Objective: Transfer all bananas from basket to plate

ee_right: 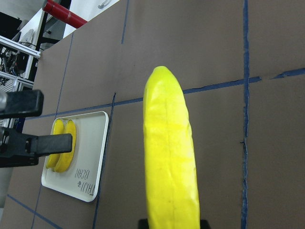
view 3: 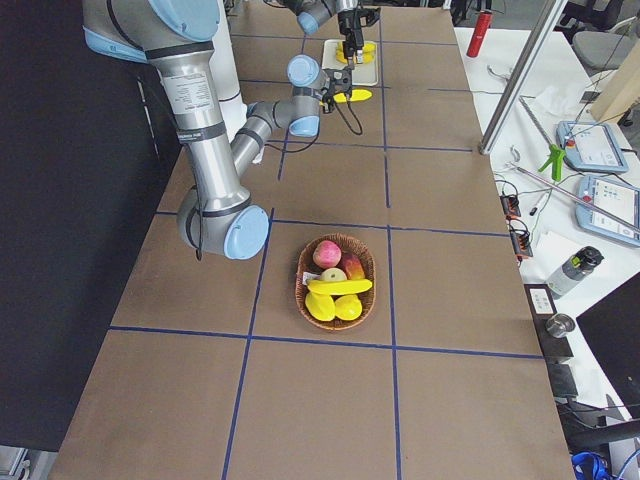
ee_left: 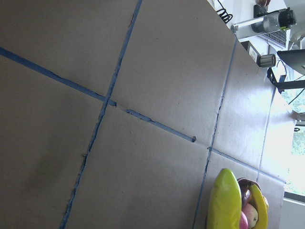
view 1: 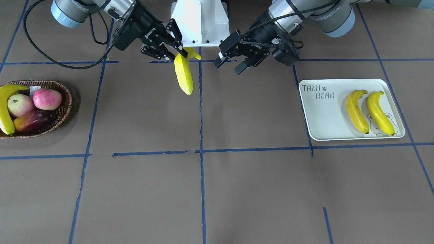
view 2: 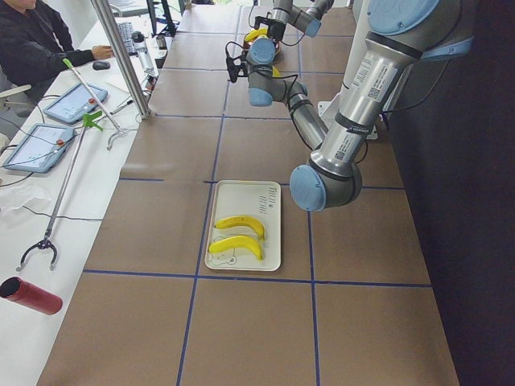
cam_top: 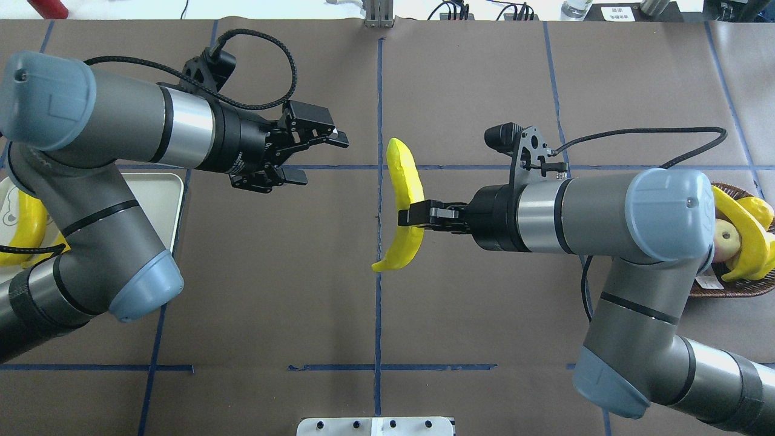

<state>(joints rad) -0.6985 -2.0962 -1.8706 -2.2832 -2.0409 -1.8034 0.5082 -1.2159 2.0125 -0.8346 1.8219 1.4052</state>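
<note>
My right gripper (cam_top: 407, 218) is shut on a yellow banana (cam_top: 407, 181) and holds it in the air over the table's middle; in the front-facing view that banana (view 1: 183, 75) hangs below the right gripper (view 1: 180, 53). A short way off, my left gripper (cam_top: 324, 158) faces it, open and holding nothing. The white plate (view 1: 322, 115) carries two bananas (view 1: 356, 110) side by side. The wicker basket (view 1: 66, 101) holds one more banana (view 1: 5, 105) across its middle.
Two red-pink apples (view 1: 47, 99) and a dark mango (view 1: 32, 120) lie in the basket. Blue tape lines cross the brown table. A white base plate (view 1: 200, 23) sits between the arms. A person sits at a side desk (view 2: 48, 121) with tablets.
</note>
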